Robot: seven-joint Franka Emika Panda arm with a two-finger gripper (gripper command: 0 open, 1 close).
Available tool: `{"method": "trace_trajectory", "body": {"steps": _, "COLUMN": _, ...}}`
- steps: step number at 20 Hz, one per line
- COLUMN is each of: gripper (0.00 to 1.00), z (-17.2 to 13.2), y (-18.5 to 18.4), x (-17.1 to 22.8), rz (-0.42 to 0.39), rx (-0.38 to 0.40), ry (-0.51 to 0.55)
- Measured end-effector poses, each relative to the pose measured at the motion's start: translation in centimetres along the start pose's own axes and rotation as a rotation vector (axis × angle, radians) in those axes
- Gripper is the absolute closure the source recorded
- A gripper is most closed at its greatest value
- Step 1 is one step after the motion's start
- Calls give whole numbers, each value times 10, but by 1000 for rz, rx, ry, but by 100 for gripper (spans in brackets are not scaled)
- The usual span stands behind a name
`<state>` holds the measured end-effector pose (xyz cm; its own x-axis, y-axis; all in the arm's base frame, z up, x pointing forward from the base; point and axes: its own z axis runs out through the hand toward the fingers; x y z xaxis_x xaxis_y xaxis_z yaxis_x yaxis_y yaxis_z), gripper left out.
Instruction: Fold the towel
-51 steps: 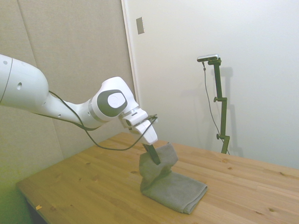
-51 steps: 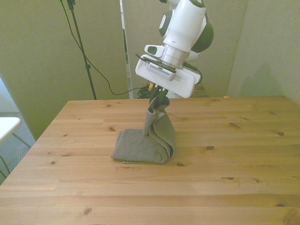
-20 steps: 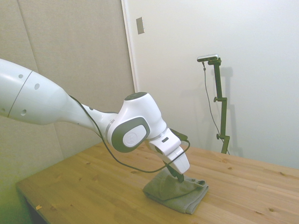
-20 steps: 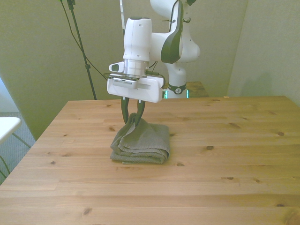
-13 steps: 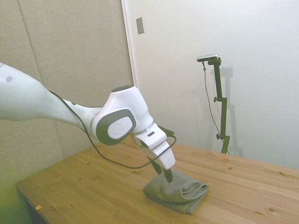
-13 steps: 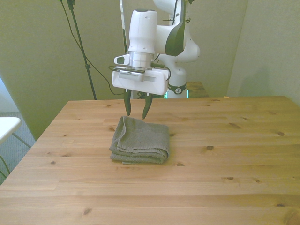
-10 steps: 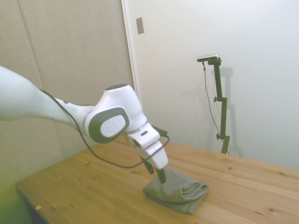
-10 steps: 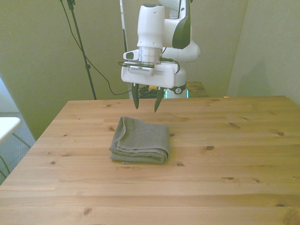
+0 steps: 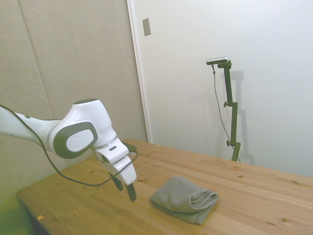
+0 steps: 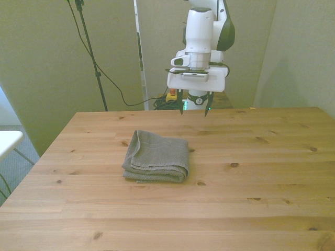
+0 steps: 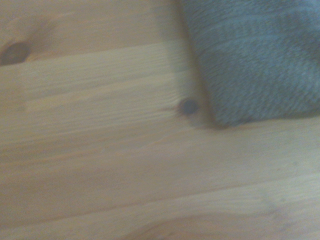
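1. While the soft grey terry-cloth towel (image 10: 156,156) is lying folded into a thick, layered rectangle on the wooden tabletop (image 10: 251,178), the white robot arm's two-finger gripper (image 10: 193,111) is hanging in the air well apart from it, over the far part of the tabletop and toward the front view's right of the towel.
2. The jaws are standing open with a clear gap between them, and they're holding nothing at all.
3. In the side view the towel (image 9: 185,199) is showing a rounded, doubled-over edge at one end with stacked layers, so I'm reading the fold as basically done.
4. The wrist view is only catching a blurry corner of the towel (image 11: 255,55) next to bare wood.
5. Not much is looking left, maybe a tidy-up of the slightly uneven layers.
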<state>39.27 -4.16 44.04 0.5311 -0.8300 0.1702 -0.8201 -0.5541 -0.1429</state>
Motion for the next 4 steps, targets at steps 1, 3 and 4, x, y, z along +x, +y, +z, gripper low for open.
{"method": "trace_trajectory", "body": {"steps": 1, "gripper": 0, "z": -8, "y": -2, "x": -14, "rz": -19, "rx": 10, "ry": -2}}
{"method": "trace_trajectory", "body": {"steps": 3, "gripper": 0, "z": -19, "y": -5, "x": -38, "rz": -58, "rx": 21, "ry": -7}}
{"method": "trace_trajectory", "body": {"steps": 4, "gripper": 0, "z": -23, "y": -5, "x": -48, "rz": -71, "rx": 24, "ry": -12}}
